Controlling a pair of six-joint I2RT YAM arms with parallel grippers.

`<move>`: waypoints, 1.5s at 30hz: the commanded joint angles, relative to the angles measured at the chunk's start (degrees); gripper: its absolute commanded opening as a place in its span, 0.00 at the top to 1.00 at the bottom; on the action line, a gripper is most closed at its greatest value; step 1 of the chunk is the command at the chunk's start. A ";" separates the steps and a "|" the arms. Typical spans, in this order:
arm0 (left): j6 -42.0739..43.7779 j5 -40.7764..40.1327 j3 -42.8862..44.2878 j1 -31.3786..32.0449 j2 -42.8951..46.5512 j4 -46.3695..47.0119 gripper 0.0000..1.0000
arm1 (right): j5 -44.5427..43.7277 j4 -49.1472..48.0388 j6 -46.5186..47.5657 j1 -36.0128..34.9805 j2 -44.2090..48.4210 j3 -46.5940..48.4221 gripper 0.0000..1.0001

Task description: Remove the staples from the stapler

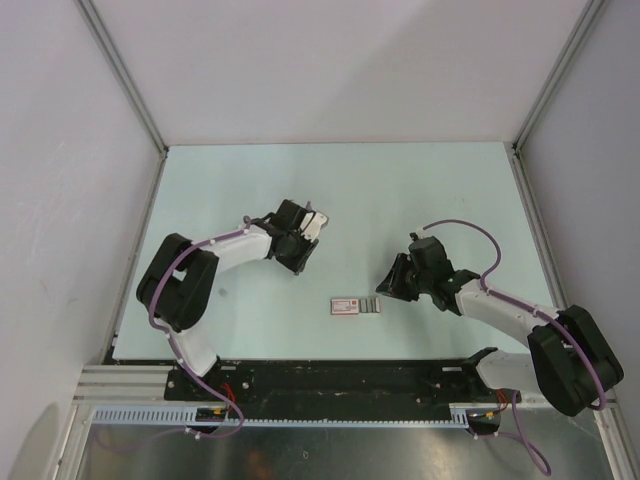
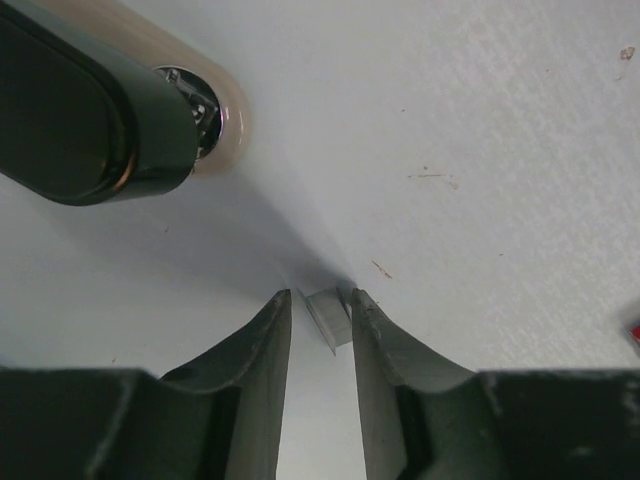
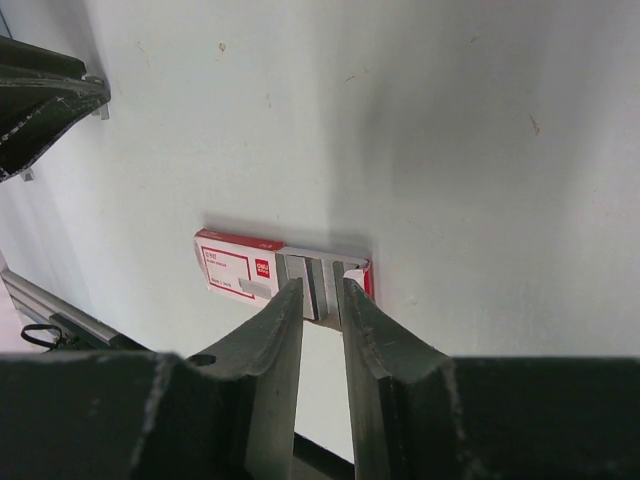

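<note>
Staple strip seemingly pinched in nearly closed left gripper, stapler just beyond it; right gripper, jaws narrow and empty, held above staples beside box; strip best carried low and released gently beside those.

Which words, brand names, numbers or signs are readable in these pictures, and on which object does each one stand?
Nothing can be quoted with certainty.
On the red-and-white box, red logo patch: white letters, too blurred to read.
Same box, white panel: lines of small print, too small to read.
Top view: the box shows only as a small red-and-white patch, nothing readable.
Elsewhere: no text to be seen.
</note>
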State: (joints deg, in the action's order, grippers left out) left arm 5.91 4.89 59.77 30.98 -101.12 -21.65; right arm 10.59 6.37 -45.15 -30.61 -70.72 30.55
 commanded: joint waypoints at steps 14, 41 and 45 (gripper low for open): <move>-1.77 -1.80 -3.16 -0.31 1.96 -2.35 0.75 | -0.22 0.50 1.00 0.30 -0.27 1.87 0.74; 5.56 12.28 0.26 4.90 6.15 -4.18 0.78 | 0.53 0.44 0.95 1.67 1.30 1.89 0.74; 6.50 10.04 0.84 5.48 3.84 -5.12 0.70 | 0.57 0.47 0.86 1.82 1.62 1.89 0.73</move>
State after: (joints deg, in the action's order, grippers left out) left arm 9.72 14.59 58.28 35.59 -96.79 -25.21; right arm 11.00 7.07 -44.93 -29.12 -70.67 30.57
